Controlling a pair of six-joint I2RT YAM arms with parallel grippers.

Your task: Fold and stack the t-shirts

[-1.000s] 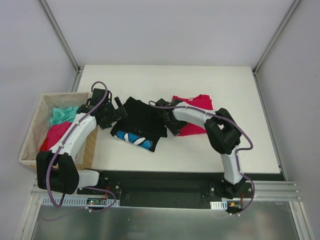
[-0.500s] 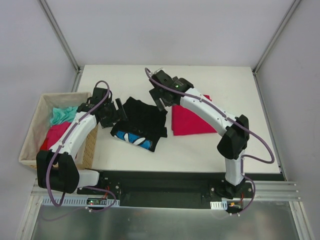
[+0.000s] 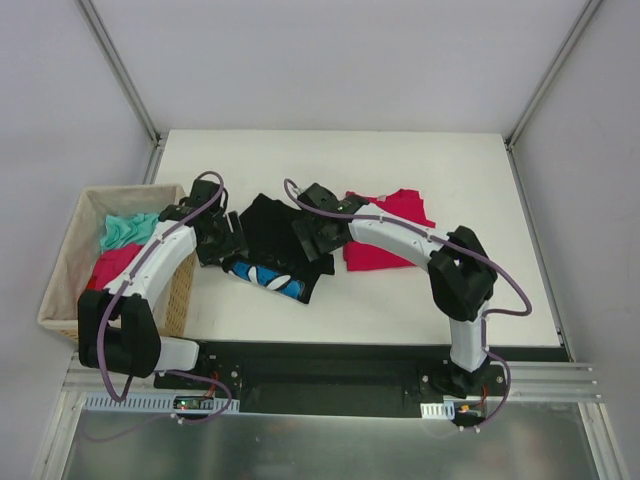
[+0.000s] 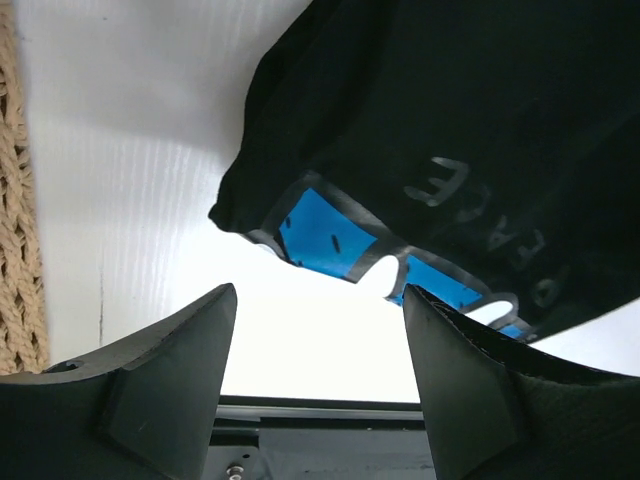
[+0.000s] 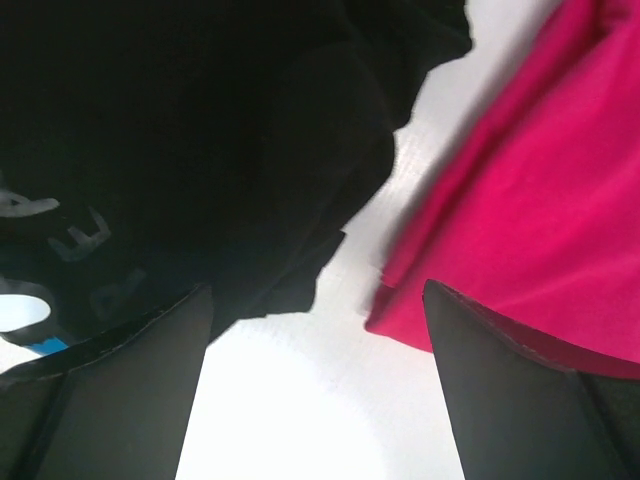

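The black shirt lies between the spread left gripper and spread right gripper, with the red shirt just right.

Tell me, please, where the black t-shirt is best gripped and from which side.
Probably its near-left corner, beside the blue print: the black t-shirt ends there in a free edge on the table. Come from the left, where the left hand stands open, facing that corner.
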